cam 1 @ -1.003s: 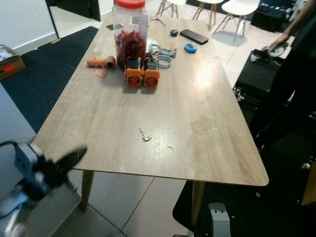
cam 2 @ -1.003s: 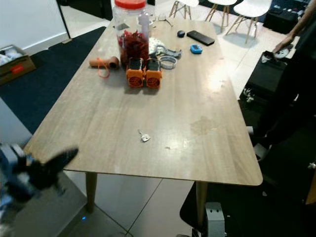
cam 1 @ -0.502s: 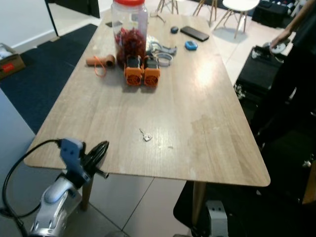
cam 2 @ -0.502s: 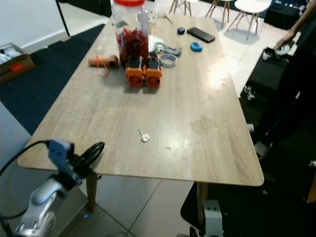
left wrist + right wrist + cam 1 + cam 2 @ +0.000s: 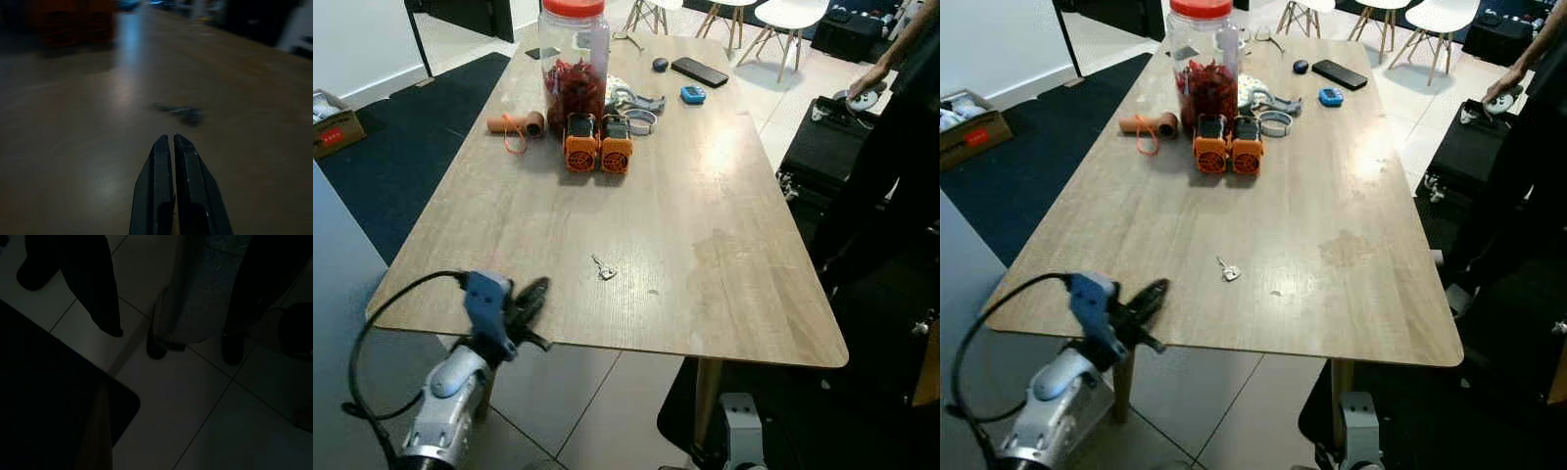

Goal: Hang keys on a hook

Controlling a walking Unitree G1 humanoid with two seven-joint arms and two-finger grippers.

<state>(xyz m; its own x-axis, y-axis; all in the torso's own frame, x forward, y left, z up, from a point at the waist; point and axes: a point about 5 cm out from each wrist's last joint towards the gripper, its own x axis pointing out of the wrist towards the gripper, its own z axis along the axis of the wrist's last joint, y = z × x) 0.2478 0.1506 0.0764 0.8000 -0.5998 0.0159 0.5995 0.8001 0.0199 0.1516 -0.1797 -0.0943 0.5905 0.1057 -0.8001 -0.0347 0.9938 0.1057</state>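
Note:
A small silver key (image 5: 602,268) lies flat on the wooden table (image 5: 705,225), near the middle of its front half. My left gripper (image 5: 540,287) is raised at the table's near left edge, shut and empty, pointing toward the key from roughly a hand's length short of it. In the left wrist view the key (image 5: 183,112) lies just beyond the closed fingertips (image 5: 162,142). My right gripper (image 5: 171,333) hangs idle over dark floor tiles, its fingers spread apart.
At the far end of the table stand a red-lidded jar (image 5: 572,61), two orange blocks (image 5: 597,155), a brown roll (image 5: 514,124), a phone (image 5: 698,70) and small clutter. A person (image 5: 901,127) stands at the right by a black case (image 5: 822,137).
My left arm has come down and forward, from beside the table to its near left edge, and points at the key. The key has not moved.

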